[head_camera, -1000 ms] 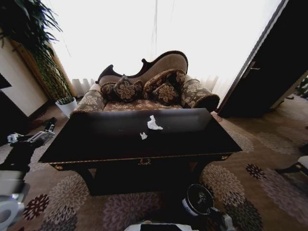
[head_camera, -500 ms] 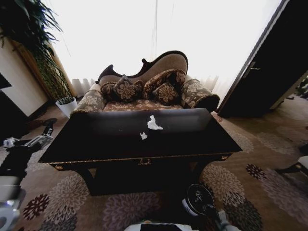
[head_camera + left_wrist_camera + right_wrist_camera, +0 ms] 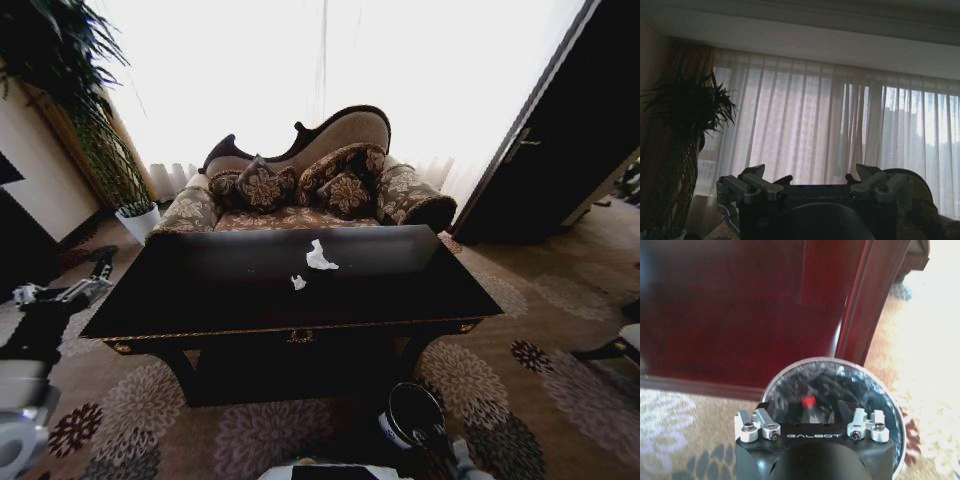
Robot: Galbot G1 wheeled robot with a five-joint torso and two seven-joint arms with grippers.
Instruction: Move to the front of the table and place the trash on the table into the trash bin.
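Two white crumpled scraps of trash lie near the middle of the table [image 3: 200, 290]: a larger scrap [image 3: 320, 258] toward the far side and a smaller scrap [image 3: 298, 282] just in front of it, close but apart. The table is dark, glossy and rectangular, with thin gold trim and a small gold ornament [image 3: 300, 337] at front centre. Right behind it stands a patterned sofa [image 3: 300, 190] with cushions, backed by bright sheer curtains [image 3: 840, 130]; a tall plant [image 3: 70, 90] in a white pot [image 3: 140, 220] stands off to the left, and a dark door [image 3: 570, 130] to the right. The trash bin [image 3: 415, 415], round and black with a shiny rim, sits on the flowered carpet [image 3: 130, 410] before the table's front right. The right gripper [image 3: 812, 412] hangs directly over the bin's mouth; its fingers are open, though I cannot tell just how far or whether they are moving. The left gripper [image 3: 95, 265] is held out level beside the table's left end, its fingers [image 3: 752, 175] spread apart and grasping nothing.
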